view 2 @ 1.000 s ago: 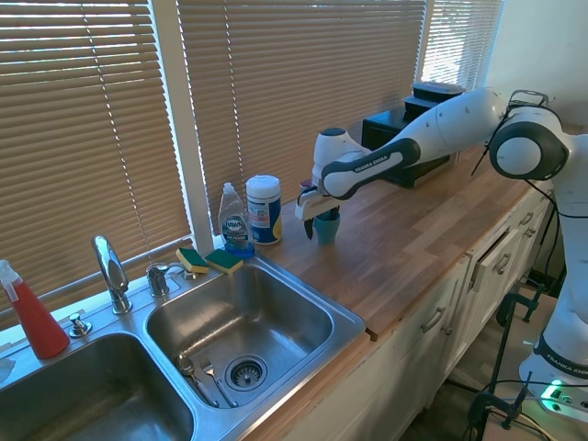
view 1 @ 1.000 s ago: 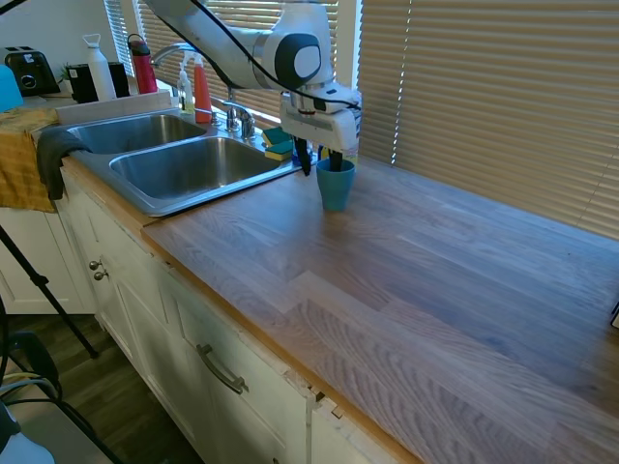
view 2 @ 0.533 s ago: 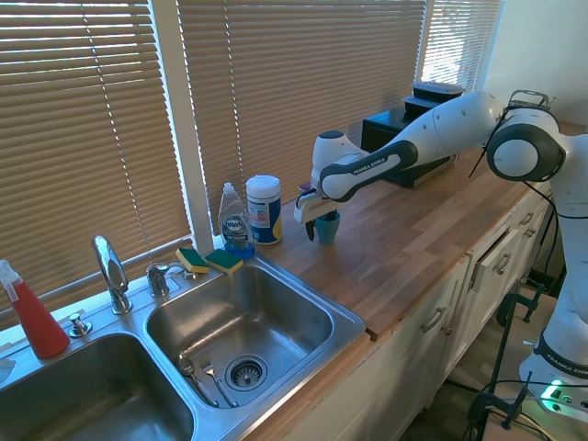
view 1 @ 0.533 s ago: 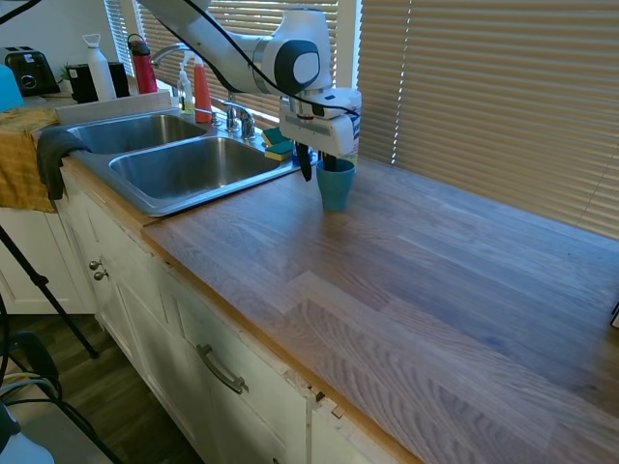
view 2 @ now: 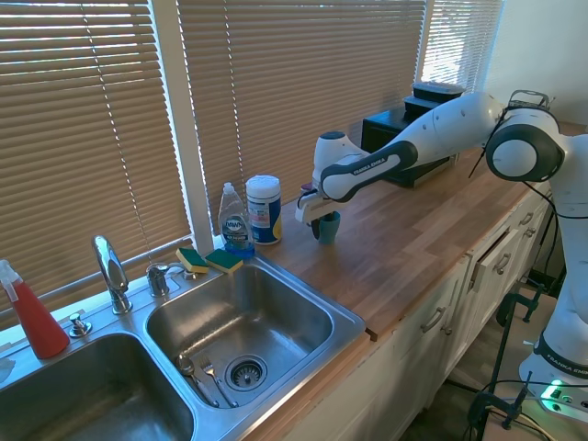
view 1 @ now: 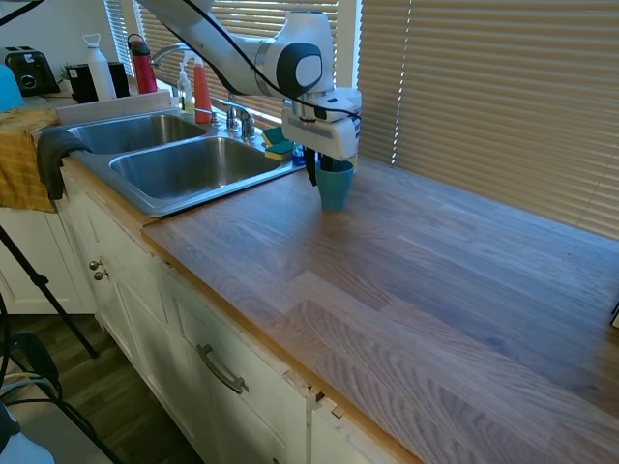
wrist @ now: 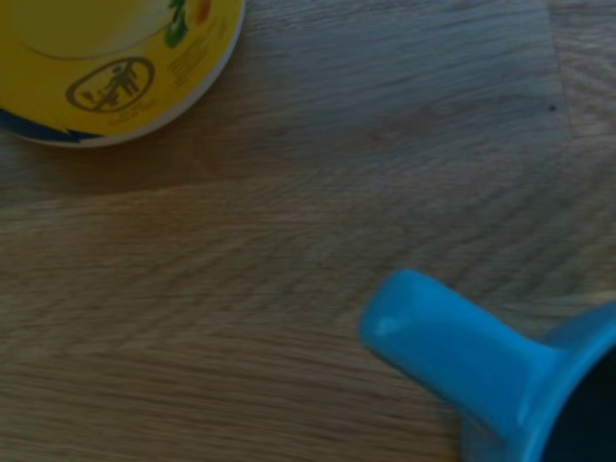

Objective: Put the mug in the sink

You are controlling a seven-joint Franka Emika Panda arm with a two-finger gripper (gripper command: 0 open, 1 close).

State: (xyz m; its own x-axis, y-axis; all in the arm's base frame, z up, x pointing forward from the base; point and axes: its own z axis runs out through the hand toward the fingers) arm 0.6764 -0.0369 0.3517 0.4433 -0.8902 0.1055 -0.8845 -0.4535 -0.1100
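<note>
One long wooden counter (view 1: pixel 406 280), filling the lower right of the first exterior view. One steel sink (view 1: pixel 136 200) with two basins at the upper left of that view, set into the counter; in the second exterior view at the lower left, with one arched faucet (view 2: pixel 110 271) behind it. One white canister (view 2: pixel 264 209) with a yellow label at the centre of the second exterior view, near the window; close beside it, on its left in the picture, one clear soap bottle (view 2: pixel 233 222). One red spray bottle (view 2: pixel 32 317) at the far left edge. One end effector (view 1: pixel 327 166) right at the rim of the mug (view 1: pixel 335 188); cannot tell whether clenched on it or released. One teal mug only, upright, right of the sink and of the canister, apart from both. Two sponges (view 2: pixel 193 260) (view 2: pixel 223 262) on the sink's back rim.
</note>
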